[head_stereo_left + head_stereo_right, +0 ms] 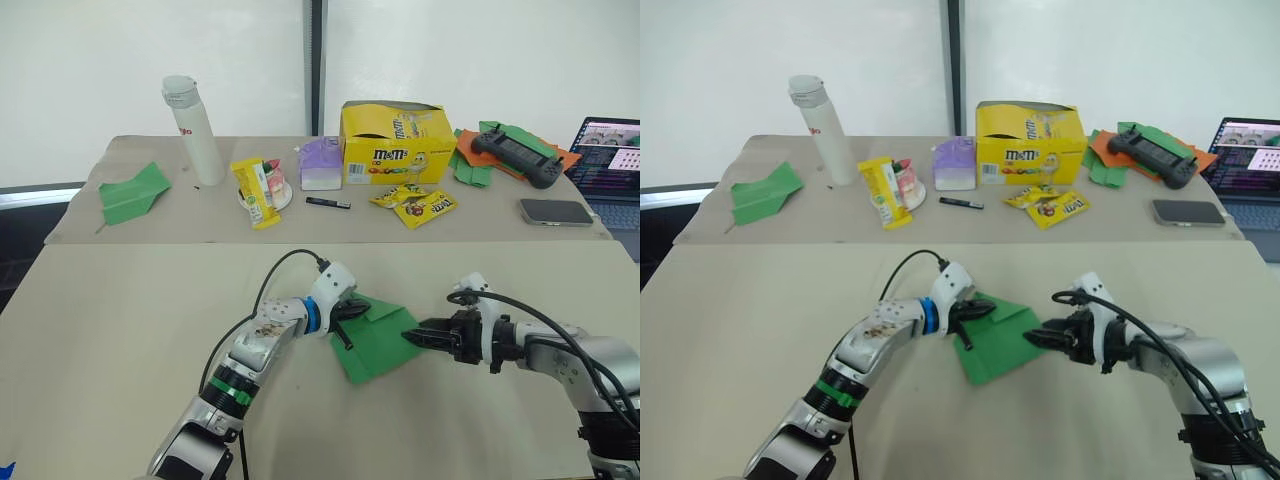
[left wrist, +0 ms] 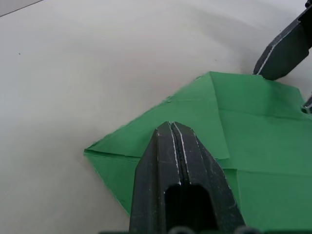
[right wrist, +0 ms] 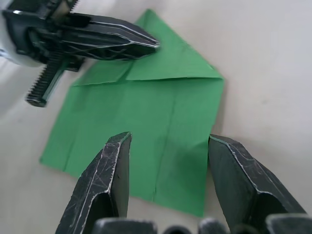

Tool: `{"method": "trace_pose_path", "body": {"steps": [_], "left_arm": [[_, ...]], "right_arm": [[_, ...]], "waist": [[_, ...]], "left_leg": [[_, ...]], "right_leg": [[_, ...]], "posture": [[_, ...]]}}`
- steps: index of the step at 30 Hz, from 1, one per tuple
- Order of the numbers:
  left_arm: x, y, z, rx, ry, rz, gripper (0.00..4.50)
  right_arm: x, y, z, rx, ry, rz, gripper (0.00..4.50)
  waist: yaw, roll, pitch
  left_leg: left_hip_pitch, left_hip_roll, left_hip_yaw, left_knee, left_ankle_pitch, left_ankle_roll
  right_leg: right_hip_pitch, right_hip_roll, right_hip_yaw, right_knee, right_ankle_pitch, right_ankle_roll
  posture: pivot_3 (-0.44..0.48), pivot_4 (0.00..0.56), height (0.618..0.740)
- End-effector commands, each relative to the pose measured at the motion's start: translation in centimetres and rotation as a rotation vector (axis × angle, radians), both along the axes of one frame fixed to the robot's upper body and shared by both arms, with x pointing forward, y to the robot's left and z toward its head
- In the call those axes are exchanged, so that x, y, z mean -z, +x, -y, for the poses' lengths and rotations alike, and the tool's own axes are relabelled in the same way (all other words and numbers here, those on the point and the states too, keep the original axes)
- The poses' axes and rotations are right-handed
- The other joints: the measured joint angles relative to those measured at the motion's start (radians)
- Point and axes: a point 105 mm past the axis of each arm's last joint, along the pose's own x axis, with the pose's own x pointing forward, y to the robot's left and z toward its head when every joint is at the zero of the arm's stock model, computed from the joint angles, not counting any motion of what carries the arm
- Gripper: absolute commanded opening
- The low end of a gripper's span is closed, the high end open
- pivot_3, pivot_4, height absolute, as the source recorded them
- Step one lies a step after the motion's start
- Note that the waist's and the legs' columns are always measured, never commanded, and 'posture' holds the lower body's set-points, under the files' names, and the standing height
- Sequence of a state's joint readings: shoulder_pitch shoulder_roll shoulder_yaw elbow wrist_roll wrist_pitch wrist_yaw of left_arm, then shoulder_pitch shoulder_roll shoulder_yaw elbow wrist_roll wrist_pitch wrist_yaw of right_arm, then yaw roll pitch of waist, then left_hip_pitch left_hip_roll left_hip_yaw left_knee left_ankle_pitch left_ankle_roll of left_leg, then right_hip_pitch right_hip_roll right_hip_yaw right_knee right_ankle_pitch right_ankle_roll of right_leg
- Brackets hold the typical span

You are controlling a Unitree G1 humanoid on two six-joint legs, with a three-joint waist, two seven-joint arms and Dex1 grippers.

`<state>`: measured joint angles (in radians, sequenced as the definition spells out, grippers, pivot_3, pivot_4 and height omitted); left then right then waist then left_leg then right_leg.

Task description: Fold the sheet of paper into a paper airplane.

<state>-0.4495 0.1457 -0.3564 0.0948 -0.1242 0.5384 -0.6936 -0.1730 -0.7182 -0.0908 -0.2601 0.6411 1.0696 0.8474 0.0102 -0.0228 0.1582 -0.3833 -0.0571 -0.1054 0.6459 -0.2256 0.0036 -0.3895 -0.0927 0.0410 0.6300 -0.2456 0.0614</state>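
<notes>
Spanning the foreground, one beige table (image 1: 120, 330) is seen, with a second cloth-covered table (image 1: 130, 215) behind it. One sheet of paper (image 1: 378, 340), bright green and partly folded with a pointed end, lies flat on the near table between the two grippers. The left gripper (image 1: 347, 318) is positioned over the sheet's left edge; in the left wrist view its two fingers are pressed together, tips resting on the paper with nothing clamped between them. The right gripper (image 1: 412, 336) is placed at the sheet's right edge; in the right wrist view its two fingers (image 3: 107, 180) are spread apart above the paper, holding nothing.

On the far table the following are counted: one yellow M&M's box (image 1: 392, 142), one white bottle (image 1: 195, 130), one broader green paper dart (image 1: 132, 193), one black gamepad (image 1: 515, 152) resting on crumpled green and orange papers (image 1: 468, 160), one smartphone (image 1: 556, 211), two yellow candy packets (image 1: 415, 203) and one black pen (image 1: 328, 203). One laptop (image 1: 610, 150) is partly visible at the right edge.
</notes>
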Motion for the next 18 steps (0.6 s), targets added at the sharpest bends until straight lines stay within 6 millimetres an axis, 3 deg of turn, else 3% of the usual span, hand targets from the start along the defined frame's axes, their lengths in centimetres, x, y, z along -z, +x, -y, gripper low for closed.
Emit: {"method": "trace_pose_path", "body": {"steps": [1,3,10,18], "left_arm": [[0.8,-0.5,0.1,0.001,0.013,-0.028,0.00],[0.8,-0.5,0.1,0.001,0.013,-0.028,0.00],[0.7,-0.2,-0.1,-0.013,0.013,-0.016,0.00],[-1.0,-0.1,-1.3,-0.066,-0.034,-0.014,0.00]], "right_arm": [[-1.5,0.1,-0.5,-0.034,0.060,0.032,2.61],[-1.5,0.2,-0.7,-0.034,0.064,0.030,2.36],[-1.8,0.3,-0.9,-0.032,0.076,0.032,0.08],[-2.3,0.5,-1.1,0.016,0.085,0.063,0.01]], "waist": [[0.000,0.000,0.000],[0.001,0.000,0.000],[0.001,0.000,0.000],[-0.004,0.000,0.000]], "left_leg": [[0.000,0.000,0.000,0.000,0.000,0.000],[0.000,0.000,0.000,0.000,0.000,0.000],[0.000,0.000,0.000,0.000,0.000,0.000],[-0.001,0.000,-0.001,0.000,0.000,0.000]], "right_leg": [[0.000,0.000,0.000,0.000,0.000,0.000],[0.000,0.000,0.000,0.000,0.000,0.000],[0.000,0.000,0.000,0.000,0.000,0.000],[-0.001,0.000,0.000,0.000,0.000,0.000]], "posture": [[0.000,0.150,0.740],[0.000,0.150,0.740],[0.000,0.150,0.740],[0.000,0.150,0.740]]}}
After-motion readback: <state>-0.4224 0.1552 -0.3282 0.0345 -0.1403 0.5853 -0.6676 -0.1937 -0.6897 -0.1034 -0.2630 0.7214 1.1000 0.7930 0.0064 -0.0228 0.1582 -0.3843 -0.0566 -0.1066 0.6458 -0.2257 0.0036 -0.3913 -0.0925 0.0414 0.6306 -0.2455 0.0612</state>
